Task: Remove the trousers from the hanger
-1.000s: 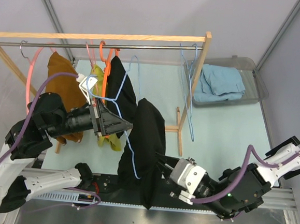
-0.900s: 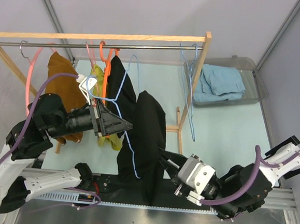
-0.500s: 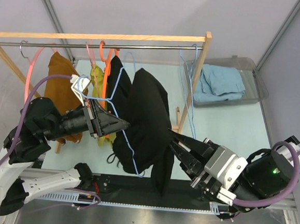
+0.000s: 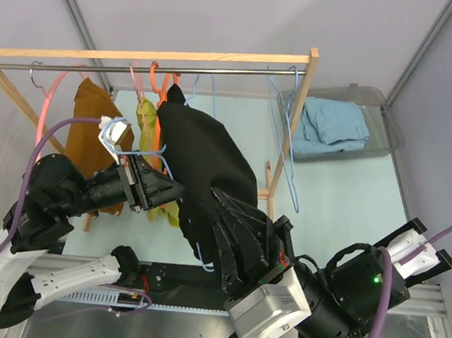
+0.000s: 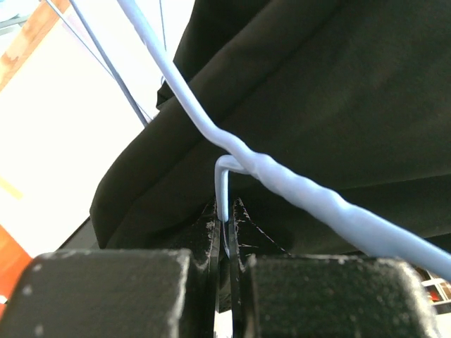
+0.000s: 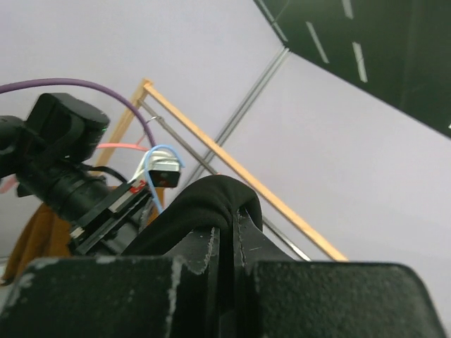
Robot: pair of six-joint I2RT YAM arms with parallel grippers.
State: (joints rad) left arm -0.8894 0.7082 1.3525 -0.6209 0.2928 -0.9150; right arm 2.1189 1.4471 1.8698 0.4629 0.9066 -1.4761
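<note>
Black trousers (image 4: 203,159): draped over the hanger, bulk spread between the two sets of fingers, one fold caught at the right tips.
Left fingers (image 5: 236,222): closed tight on light blue wire hanger (image 5: 282,183), its bent wire end clamped between the tips; trousers cloth just beyond.
Right fingers (image 6: 243,243): closed on a bunched trousers fold, cloth humped over the tips.
Wooden clothes rail (image 4: 180,56): beyond both sets of fingers.
Clear bin (image 4: 381,142): on tabletop (image 4: 341,201), well apart from right fingers, blue cloth (image 4: 335,123) inside.

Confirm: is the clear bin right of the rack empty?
No, the clear bin holds a folded light-blue garment.
</note>
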